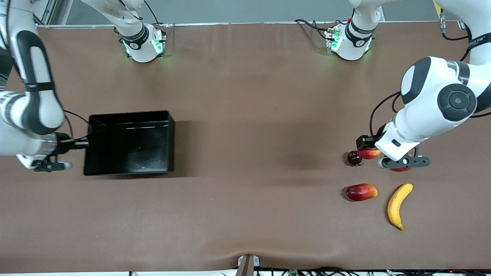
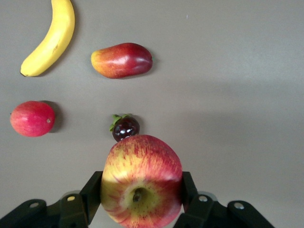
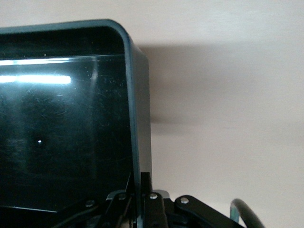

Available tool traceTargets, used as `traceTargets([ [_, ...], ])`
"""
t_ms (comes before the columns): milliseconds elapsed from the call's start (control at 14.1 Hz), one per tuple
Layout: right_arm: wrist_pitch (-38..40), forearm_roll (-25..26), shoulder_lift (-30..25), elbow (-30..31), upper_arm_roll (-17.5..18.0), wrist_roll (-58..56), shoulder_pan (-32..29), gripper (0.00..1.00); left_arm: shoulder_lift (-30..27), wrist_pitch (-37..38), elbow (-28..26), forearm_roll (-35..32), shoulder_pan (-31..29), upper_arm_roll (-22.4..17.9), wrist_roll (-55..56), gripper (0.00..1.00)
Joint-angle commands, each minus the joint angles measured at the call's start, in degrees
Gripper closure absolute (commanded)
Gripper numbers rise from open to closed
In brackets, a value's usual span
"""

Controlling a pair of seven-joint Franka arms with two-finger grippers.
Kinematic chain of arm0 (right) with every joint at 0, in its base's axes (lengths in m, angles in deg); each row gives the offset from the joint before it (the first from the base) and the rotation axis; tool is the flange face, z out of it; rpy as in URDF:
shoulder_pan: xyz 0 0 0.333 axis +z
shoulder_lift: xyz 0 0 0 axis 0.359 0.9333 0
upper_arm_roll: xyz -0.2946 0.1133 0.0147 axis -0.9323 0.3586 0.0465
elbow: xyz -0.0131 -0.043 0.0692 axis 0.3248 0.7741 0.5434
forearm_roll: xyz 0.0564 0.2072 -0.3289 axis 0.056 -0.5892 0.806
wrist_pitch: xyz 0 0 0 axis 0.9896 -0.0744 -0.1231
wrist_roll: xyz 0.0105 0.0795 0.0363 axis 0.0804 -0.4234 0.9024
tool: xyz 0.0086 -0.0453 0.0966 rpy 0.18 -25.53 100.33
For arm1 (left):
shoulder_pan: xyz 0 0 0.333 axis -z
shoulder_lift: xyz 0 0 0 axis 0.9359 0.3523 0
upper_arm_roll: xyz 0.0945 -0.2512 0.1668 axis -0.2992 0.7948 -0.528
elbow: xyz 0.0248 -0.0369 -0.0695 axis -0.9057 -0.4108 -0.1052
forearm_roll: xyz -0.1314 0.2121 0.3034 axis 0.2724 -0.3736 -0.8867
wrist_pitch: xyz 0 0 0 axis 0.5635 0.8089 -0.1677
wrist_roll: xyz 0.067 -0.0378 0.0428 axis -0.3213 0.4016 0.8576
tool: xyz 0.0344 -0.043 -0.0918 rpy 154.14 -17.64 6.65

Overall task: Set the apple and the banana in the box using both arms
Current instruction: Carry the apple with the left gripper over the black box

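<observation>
Now the left gripper (image 2: 141,197) clamps the small mottled red-yellow apple (image 2: 141,186); the right gripper (image 3: 141,199) pinches the glossy black box's wall (image 3: 137,142).

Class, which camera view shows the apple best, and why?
The left wrist view: the apple is large in it, stem dimple facing the camera, gripped between the left gripper's fingers. In the front view the apple is small and partly covered by that arm. The right wrist view misses it.
</observation>
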Motion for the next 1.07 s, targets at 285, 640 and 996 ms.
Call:
traceTargets([
  [285,-4.26,-2.33,-0.43,-0.83,1.67,17.58,19.25,1.00,-2.40,0.93,-1.52,3.09,-0.41,3.96,4.01,1.00],
  [640,-14.71,-9.27,3.86,-1.26,2.38,23.64,29.09,1.00,-1.52,-3.45,-3.36,3.18,0.12,8.10,10.60,1.00],
  [996,-19.93,-9.02,10.98,-6.26,5.28,38.92,32.19,1.00,-0.73,-9.88,-8.81,2.75,5.91,8.81,19.13,1.00],
])
